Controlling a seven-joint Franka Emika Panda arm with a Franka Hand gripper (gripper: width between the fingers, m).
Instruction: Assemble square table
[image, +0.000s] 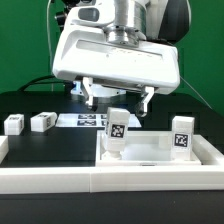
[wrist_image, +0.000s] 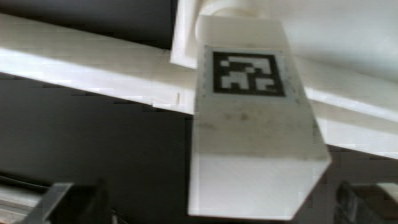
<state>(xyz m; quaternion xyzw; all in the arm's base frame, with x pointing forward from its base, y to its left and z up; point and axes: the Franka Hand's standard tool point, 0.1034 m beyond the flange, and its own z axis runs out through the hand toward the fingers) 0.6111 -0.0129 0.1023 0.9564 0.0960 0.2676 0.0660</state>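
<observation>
1. Where the black table (image: 50, 148) meets its near edge on the exterior view's right, the white plastic square slab with a raised rim (image: 150, 150) lies flat. It is just behind the long white border wall (image: 50, 178).
2. First leg (image: 117, 132), a short white blocky plastic piece with a black-and-white tag: stands upright on the slab, by its edge on the exterior view's left.
3. Second leg (image: 181, 140), same white tagged make: upright on the slab toward its edge on the exterior view's right, well apart from the first leg.
4. White two-finger gripper (image: 121, 100): hangs directly over the first leg. Its fingers (image: 148, 98) are spread wide, one on each side of the leg's top. The wrist view shows a gap on both sides, so nothing is grasped.
5. Third leg (image: 42, 121) and fourth leg (image: 13, 124), small white blocks: loose on the table near its edge on the exterior view's left, close together.
6. Marker board (image: 88, 120), thin flat white sheet of tags: on the table behind the slab, between the third leg and the gripper.
</observation>
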